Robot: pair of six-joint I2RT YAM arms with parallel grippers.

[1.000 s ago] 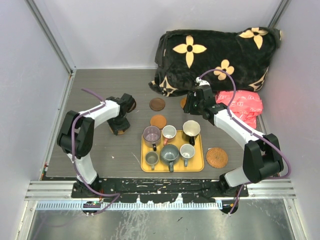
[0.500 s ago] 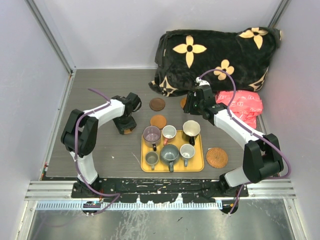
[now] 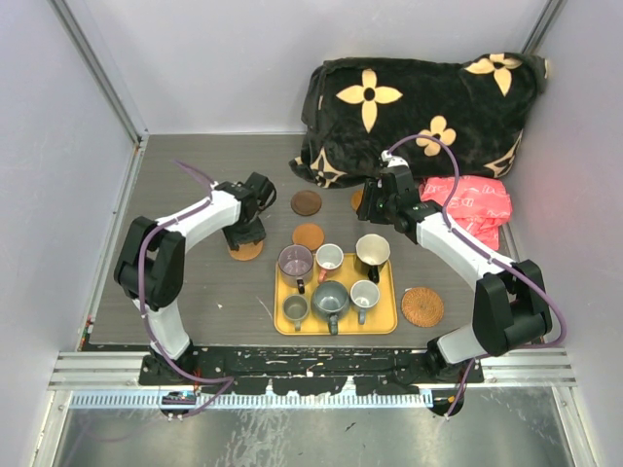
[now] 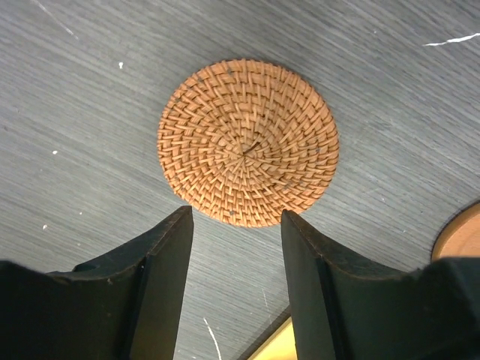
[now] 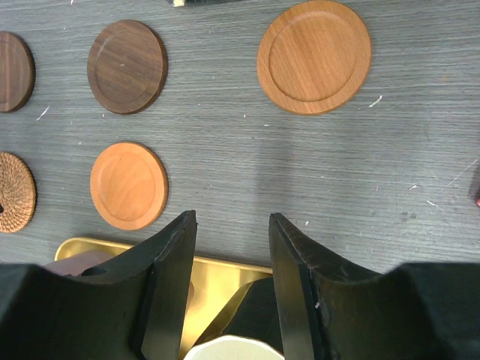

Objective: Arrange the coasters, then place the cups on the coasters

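A black plush blanket with yellow flowers (image 3: pixel 409 107) fills the back right of the grey wood-grain surface (image 3: pixel 195 185), and a crumpled red plastic bag (image 3: pixel 474 206) lies just in front of it. The yellow rectangular tray (image 3: pixel 387 319) sits front centre and carries all six cups: the translucent purple mug (image 3: pixel 295 261), the white mug with a pink handle (image 3: pixel 329 258), the black mug with cream inside (image 3: pixel 372 250), the larger grey mug (image 3: pixel 330 297), the smaller grey mug (image 3: pixel 365 292) and the small olive mug (image 3: pixel 295 309).

The left gripper (image 4: pixel 236 219) hangs with jaws apart and empty over a woven tan wicker coaster (image 4: pixel 247 142), which lies flat on the surface left of the tray. A second wicker coaster (image 3: pixel 422 305) lies right of the tray. A small orange-brown wooden coaster (image 3: pixel 309 235) lies just behind the tray, with a dark brown wooden coaster (image 3: pixel 307 202) behind that.

The right gripper (image 5: pixel 229 220) is also apart and empty, above the tray's far edge. From above, the right arm covers most of a larger orange-brown wooden coaster (image 5: pixel 313 56), which only the right wrist view shows whole. That view also catches another dark brown coaster (image 5: pixel 13 71), cut off at its left edge (in the top view that spot lies under the left arm). The left wrist view gives only a corner of the tray
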